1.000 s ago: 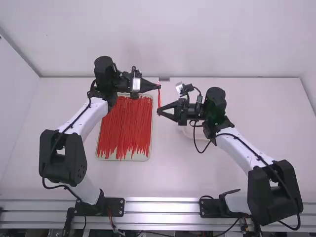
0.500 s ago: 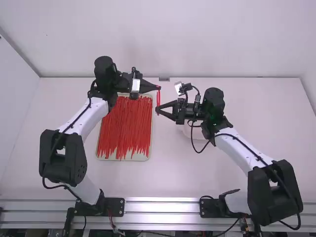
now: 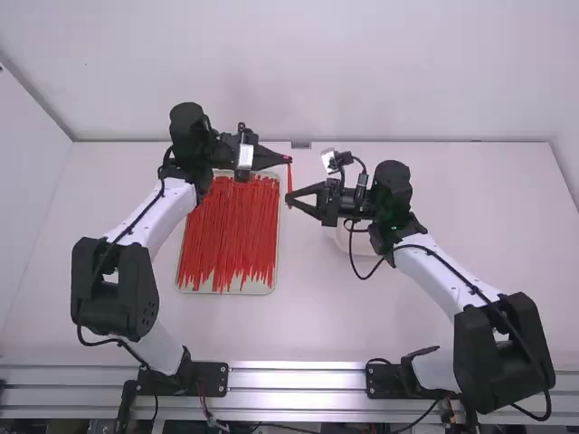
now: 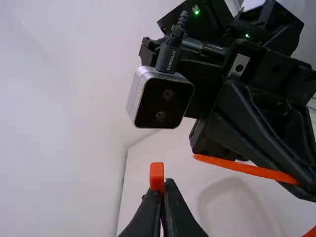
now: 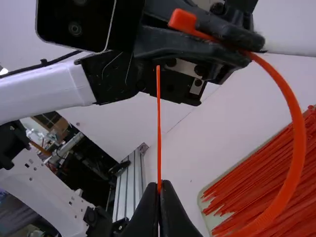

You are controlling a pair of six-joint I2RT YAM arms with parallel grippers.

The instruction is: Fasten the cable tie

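Observation:
One red cable tie (image 3: 289, 179) hangs bent between the two grippers above the tray's far right corner. My left gripper (image 3: 288, 160) is shut on the tie just below its square head (image 4: 156, 171). My right gripper (image 3: 289, 202) is shut on the tie's thin tail (image 5: 158, 133), which points up toward the head (image 5: 181, 19). The tie's band (image 5: 290, 123) curves in a wide loop from the head down past the right gripper. In the left wrist view the tail (image 4: 242, 169) runs along the right gripper's fingers, beside the head.
A flat tray (image 3: 276, 271) with dozens of loose red cable ties (image 3: 231, 233) lies on the white table under the left arm. A white round object (image 3: 348, 240) sits on the table beneath the right wrist. Walls stand at the far and left sides.
The right gripper has barely moved. The left gripper has barely moved.

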